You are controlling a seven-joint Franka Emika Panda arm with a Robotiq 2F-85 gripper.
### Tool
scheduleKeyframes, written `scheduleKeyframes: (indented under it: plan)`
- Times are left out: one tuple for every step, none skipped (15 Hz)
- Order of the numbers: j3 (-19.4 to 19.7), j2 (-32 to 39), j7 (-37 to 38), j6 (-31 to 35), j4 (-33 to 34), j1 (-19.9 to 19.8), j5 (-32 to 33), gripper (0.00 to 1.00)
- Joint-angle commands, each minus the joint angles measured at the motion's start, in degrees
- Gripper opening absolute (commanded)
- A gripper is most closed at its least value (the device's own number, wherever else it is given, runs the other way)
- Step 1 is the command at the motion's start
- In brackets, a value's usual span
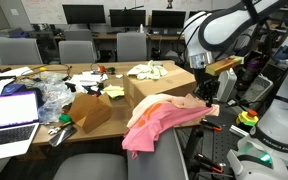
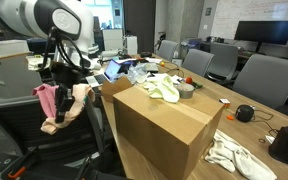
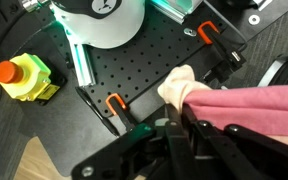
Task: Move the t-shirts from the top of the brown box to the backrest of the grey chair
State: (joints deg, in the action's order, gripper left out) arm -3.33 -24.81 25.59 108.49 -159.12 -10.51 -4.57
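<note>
Three shirts show in all. Two lie over the backrest of the grey chair [image 1: 159,162] nearest the camera: a pink shirt [image 1: 152,126] spread across it and hanging down, and a peach shirt [image 1: 184,104] at its upper end, touching the pink one. One cream shirt [image 1: 149,71] lies crumpled on top of the box [image 1: 169,90], which stands on the table just behind that chair. The single gripper [image 1: 206,95] hangs at the peach end of the two draped shirts, touching the cloth. In the wrist view its dark fingers lie right against the pink fabric, pinching it. A small box [image 1: 90,112] sits beside the big one, with one open laptop [image 1: 9,112] at the table's near end. One white cloth [image 2: 234,158] lies on the table past the box in an exterior view. One yellow emergency stop button [image 3: 20,78] with an orange cap stands below the arm.
</note>
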Motion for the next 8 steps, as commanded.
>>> scheduleKeyframes:
  plan:
    - [1.9, 5.3, 1.2, 1.3, 1.9, 0.1, 0.0, 0.02]
    - [2.3, 6.0, 1.1, 1.5, 2.2, 0.3, -0.1, 0.02]
    - [2.5, 6.5, 0.8, 1.6, 2.4, 0.6, -0.3, 0.02]
    - [2.7, 6.9, 0.7, 1.7, 2.7, 0.8, -0.5, 0.02]
    - [2.8, 7.3, 0.5, 2.1, 2.8, 0.9, -0.5, 0.02]
    - [2.9, 7.3, 0.4, 2.2, 2.9, 1.1, -0.7, 0.02]
    - [2.9, 7.3, 0.2, 2.5, 3.0, 1.2, -0.8, 0.02]
    - [3.0, 7.3, 0.0, 2.7, 3.1, 1.2, -0.9, 0.34]
